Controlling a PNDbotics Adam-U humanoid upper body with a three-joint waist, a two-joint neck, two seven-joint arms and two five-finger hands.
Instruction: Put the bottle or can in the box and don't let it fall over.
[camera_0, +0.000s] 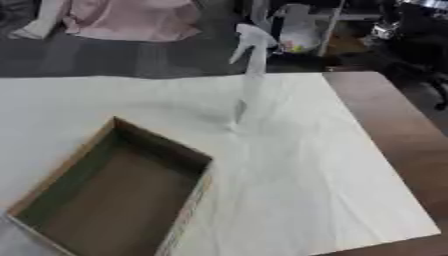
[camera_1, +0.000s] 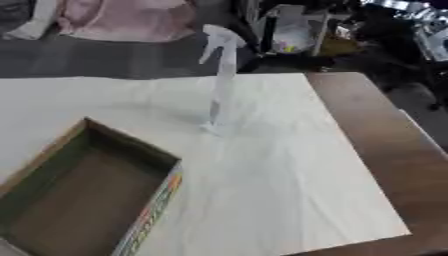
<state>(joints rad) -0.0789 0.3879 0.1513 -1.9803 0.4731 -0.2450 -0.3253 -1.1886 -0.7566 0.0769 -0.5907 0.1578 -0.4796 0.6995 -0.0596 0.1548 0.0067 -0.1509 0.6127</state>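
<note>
Nothing done yet: spray bottle (camera_0: 250, 75) stood upright upper centre on the white-sheeted worktop (camera_0: 332, 165), apart from the empty box (camera_0: 114, 195) lower left. My hands weren't in frame, state unknown.

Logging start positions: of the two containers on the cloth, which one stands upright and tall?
The clear white-topped spray bottle, upright toward the far side of the white cloth; the open cardboard box sits low, nearer, to its left.
</note>
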